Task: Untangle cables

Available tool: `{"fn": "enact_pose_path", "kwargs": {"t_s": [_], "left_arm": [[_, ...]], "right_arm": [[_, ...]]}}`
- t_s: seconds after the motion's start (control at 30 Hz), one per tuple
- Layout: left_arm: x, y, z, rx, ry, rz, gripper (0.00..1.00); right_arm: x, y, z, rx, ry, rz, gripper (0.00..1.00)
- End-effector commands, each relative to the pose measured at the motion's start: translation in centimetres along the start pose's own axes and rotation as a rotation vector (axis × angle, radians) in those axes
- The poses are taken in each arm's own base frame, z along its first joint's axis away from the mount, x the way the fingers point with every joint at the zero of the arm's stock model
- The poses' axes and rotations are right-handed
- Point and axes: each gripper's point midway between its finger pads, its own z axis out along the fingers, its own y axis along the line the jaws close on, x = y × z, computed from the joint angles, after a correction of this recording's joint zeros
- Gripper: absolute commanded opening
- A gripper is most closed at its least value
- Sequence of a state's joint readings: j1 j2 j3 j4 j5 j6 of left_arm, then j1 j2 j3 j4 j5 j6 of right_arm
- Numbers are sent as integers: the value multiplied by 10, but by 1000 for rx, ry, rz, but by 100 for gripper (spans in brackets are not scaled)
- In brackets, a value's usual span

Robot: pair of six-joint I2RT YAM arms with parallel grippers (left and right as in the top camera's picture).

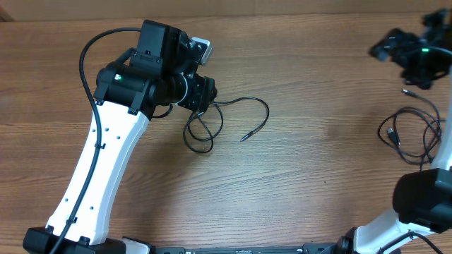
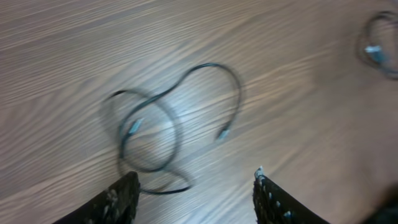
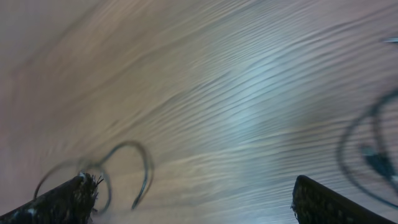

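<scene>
One thin black cable (image 1: pixel 212 123) lies in loose loops at the table's middle left, with a plug end (image 1: pixel 244 136) to its right. It also shows in the left wrist view (image 2: pixel 155 124) and blurred in the right wrist view (image 3: pixel 118 168). A second black cable (image 1: pixel 413 134) lies coiled at the right edge, also at the right of the right wrist view (image 3: pixel 373 155). My left gripper (image 2: pixel 196 193) is open and empty, high above the first cable. My right gripper (image 3: pixel 193 199) is open and empty, held high at the far right.
The left arm (image 1: pixel 113 155) reaches diagonally across the left half of the wooden table (image 1: pixel 311 183). The right arm's base (image 1: pixel 420 204) stands at the bottom right, next to the second cable.
</scene>
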State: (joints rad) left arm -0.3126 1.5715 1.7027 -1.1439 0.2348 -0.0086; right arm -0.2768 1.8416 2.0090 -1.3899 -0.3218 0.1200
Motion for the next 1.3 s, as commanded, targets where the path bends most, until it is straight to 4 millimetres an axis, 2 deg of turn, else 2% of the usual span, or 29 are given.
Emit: {"fn": "enact_pose_path", "kwargs": {"t_s": [0.0,0.23,0.33,0.4,0.5,0.7,1.0,1.13,1.27], "left_arm": [[0,42,-15,-219,-15,-70,61],[10,97,-54,-341,-86,-351,64],[20,119,-68,-378,-99,-471,72],[28,129,-72,-386,-89,-526,77],[37,140,-77,-404,-71,-571,79],[41,145,-79,-413,-67,-587,79],[40,150,-82,-441,-79,-587,79],[40,150,-82,-441,-76,-587,79],[42,149,-81,-441,-71,-588,79]], "right_arm": [[19,42,9,-56,53,-128,99],[69,120,27,-122,154,-320,100],[91,153,31,-157,180,-407,100],[105,173,34,-181,190,-459,100],[126,203,42,-207,199,-540,100],[155,239,78,-135,182,-625,100],[205,280,155,-93,201,-764,100],[219,298,183,-119,188,-796,100],[224,302,206,-105,174,-786,100]]}}
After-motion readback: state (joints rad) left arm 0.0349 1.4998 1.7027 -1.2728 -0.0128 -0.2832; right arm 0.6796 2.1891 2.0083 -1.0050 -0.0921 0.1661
